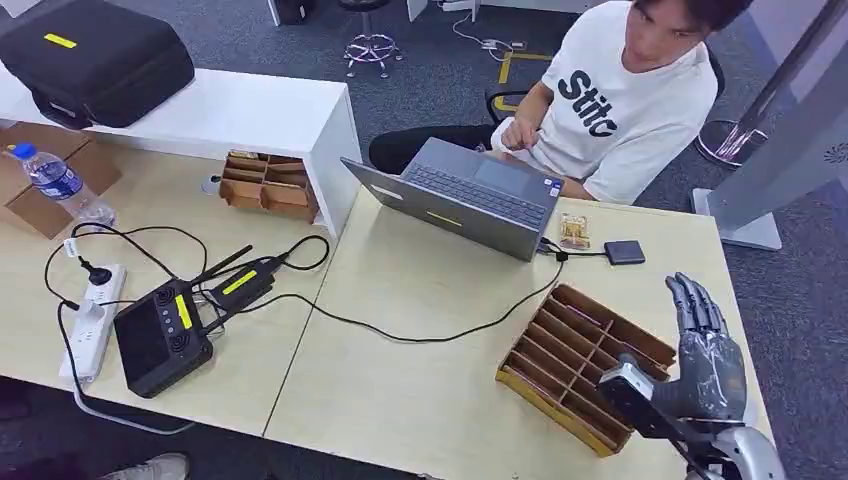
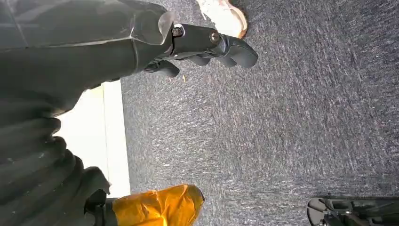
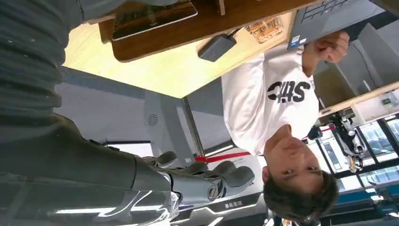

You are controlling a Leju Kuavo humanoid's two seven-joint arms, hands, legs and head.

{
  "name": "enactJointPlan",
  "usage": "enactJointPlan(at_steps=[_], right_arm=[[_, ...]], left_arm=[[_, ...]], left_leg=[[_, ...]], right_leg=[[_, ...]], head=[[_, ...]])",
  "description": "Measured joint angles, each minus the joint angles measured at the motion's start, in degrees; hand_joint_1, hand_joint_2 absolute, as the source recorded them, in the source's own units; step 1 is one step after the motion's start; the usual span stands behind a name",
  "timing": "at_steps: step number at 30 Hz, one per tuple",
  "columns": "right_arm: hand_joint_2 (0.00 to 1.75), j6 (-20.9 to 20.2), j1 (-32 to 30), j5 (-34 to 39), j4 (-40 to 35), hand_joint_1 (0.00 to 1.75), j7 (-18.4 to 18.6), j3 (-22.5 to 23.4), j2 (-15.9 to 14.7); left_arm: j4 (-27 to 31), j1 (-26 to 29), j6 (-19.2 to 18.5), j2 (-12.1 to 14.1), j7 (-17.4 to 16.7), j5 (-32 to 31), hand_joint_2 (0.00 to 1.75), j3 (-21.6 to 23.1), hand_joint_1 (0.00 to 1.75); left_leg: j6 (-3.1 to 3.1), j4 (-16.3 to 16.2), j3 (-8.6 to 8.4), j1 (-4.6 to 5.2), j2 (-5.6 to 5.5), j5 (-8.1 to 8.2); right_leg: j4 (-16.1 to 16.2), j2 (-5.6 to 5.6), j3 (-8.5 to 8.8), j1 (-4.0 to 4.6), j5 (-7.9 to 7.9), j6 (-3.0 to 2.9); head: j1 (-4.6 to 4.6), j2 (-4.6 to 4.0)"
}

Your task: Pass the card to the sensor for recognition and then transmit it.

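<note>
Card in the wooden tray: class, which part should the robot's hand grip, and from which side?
Probably its exposed pale edge, pinched from above: the card lies within the divided tray, whose walls likely block a sideways approach. The right hand, beside the tray, holds nothing.

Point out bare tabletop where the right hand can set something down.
The widest bare patch lies between the black cable, the near table edge and the slotted wooden tray. Crowded: around the laptop, and left, by the controller and power strip.
</note>
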State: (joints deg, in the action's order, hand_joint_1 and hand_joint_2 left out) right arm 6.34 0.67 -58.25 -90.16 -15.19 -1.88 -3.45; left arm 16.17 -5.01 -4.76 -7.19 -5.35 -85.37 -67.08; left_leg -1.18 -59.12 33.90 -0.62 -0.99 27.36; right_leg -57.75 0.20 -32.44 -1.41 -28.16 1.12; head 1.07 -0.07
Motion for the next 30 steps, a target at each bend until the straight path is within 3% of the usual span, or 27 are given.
enactJointPlan(at_steps=[30], right_arm=[[1.75, 0.94, 1.07, -4.9, 5.18, 0.0, 1.2, 1.33, 0.46]], left_arm=[[0.0, -0.04, 0.0, 0.0, 0.0, 0.02, 1.75, -0.02, 0.0]], left_leg=[[0.0, 0.0, 0.0, 0.0, 0.0, 0.0]], right_leg=[[0.0, 0.0, 0.01, 0.0, 0.0, 0.0]], head=[[0.0, 0.0]])
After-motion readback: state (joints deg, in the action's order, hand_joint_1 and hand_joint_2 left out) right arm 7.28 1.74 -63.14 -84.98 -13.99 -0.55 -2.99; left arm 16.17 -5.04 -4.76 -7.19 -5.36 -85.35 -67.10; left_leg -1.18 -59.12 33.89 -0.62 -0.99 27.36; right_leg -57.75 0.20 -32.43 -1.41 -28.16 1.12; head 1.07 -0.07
